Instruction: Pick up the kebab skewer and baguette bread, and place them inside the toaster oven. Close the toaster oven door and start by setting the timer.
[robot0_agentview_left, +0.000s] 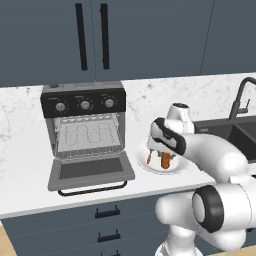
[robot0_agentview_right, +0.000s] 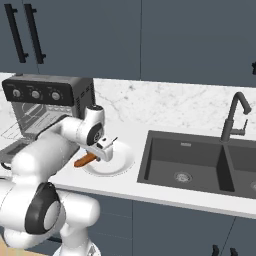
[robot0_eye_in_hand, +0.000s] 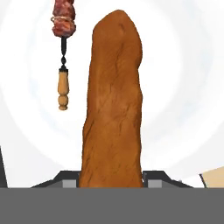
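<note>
We count 1 thick orange-brown baguette loaf (robot0_eye_in_hand: 113, 105), 1 thin kebab skewer w/ wooden handle (robot0_eye_in_hand: 63, 57). Also 1 boxy dark grey toaster oven (robot0_agentview_left: 84, 131) w/ 3 round silver knobs (robot0_agentview_left: 85, 105), 1 round white plate (robot0_agentview_right: 116, 162).

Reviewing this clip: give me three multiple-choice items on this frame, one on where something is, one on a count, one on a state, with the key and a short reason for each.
1. Where is the baguette bread?
A. in the sink
B. above the white plate, between the pincer tips
C. on the oven rack

2. How many round knobs does the toaster oven carry on its panel?
A. one
B. five
C. three

3. How is the toaster oven door?
A. dropped open, flat toward the front
B. shut
C. taken off

Key:
1 B: the hand view shows the loaf running up from between the two tips, over the white plate, with the kebab skewer beside it.
2 C: the left base view shows three silver knobs in a row.
3 A: the door lies lowered, so the wire rack inside is exposed.
</note>
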